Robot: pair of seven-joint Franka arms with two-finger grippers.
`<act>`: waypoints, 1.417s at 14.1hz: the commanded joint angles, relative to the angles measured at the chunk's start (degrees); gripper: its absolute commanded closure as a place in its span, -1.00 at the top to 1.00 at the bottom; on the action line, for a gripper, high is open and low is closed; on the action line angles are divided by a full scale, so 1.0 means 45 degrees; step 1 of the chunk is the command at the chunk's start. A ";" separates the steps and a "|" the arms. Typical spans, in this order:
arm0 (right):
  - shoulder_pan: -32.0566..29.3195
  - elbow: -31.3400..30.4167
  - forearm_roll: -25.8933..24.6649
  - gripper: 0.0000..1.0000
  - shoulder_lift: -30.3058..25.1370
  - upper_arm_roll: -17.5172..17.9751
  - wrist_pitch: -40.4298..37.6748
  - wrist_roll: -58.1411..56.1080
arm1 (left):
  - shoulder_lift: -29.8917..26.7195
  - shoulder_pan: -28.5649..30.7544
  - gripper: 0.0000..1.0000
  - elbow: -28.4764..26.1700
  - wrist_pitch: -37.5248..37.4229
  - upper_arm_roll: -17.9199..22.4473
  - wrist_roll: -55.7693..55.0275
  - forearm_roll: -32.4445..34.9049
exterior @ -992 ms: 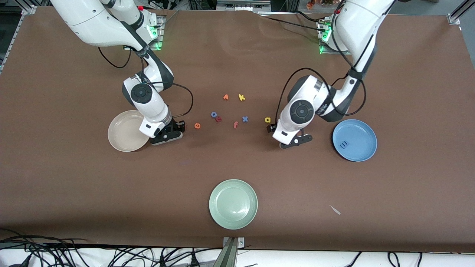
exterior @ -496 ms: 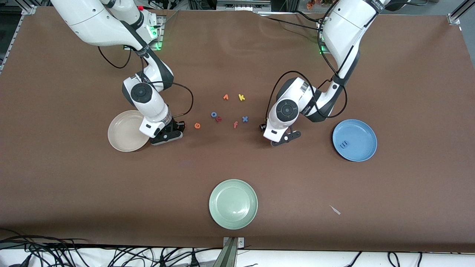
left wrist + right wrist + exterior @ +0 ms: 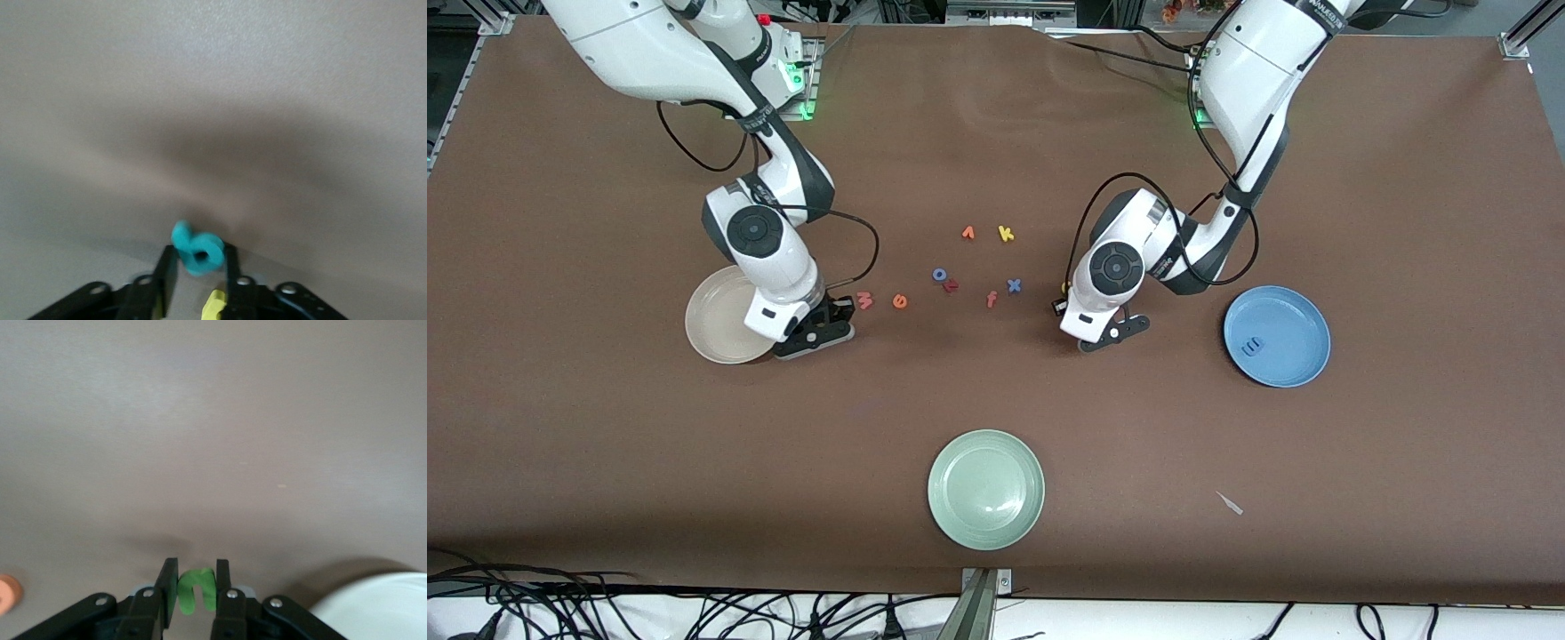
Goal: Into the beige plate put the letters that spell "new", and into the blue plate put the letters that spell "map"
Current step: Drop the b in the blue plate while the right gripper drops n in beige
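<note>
My right gripper (image 3: 197, 577) is shut on the green n (image 3: 195, 589), low over the table beside the beige plate (image 3: 716, 320), whose rim (image 3: 373, 600) shows in the right wrist view. The pinkish-red w (image 3: 864, 300) and the orange e (image 3: 900, 301) lie on the table next to my right gripper (image 3: 836, 308). My left gripper (image 3: 198, 253) is shut on the teal p (image 3: 197, 251), with the yellow a (image 3: 213, 305) lying right beside one finger. In the front view my left gripper (image 3: 1062, 302) almost hides the yellow a (image 3: 1064, 286). The blue m (image 3: 1254, 345) lies in the blue plate (image 3: 1294, 316).
Mid-table lie an orange v (image 3: 967, 233), a yellow k (image 3: 1006, 234), a blue o (image 3: 940, 275), a red r (image 3: 951, 285), an orange f (image 3: 991, 300) and a blue x (image 3: 1014, 285). A pale green plate (image 3: 985, 488) sits near the front edge, a small white scrap (image 3: 1230, 503) beside it.
My left arm slid toward the table's middle over the yellow a and its gripper closed on the teal p. My right gripper drew back toward the beige plate with the n, uncovering the w.
</note>
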 commanded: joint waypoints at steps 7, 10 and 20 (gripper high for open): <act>-0.0116 -0.2055 0.0015 -0.49 -0.2429 -0.2506 -0.1131 -0.4212 | -0.1627 0.0919 -0.76 0.0181 -0.2529 0.0134 0.1778 0.1520; -0.0116 -0.3444 0.0015 -0.40 -0.2822 -0.3112 0.0315 -0.4311 | -0.2195 0.2226 -0.75 0.0161 -0.3547 0.0134 0.4572 0.1541; 0.0098 -0.2648 0.0327 0.45 -0.2316 -0.0423 0.0220 0.0193 | -0.2237 0.6331 -0.72 -0.1088 -0.3707 0.0076 1.1863 0.2182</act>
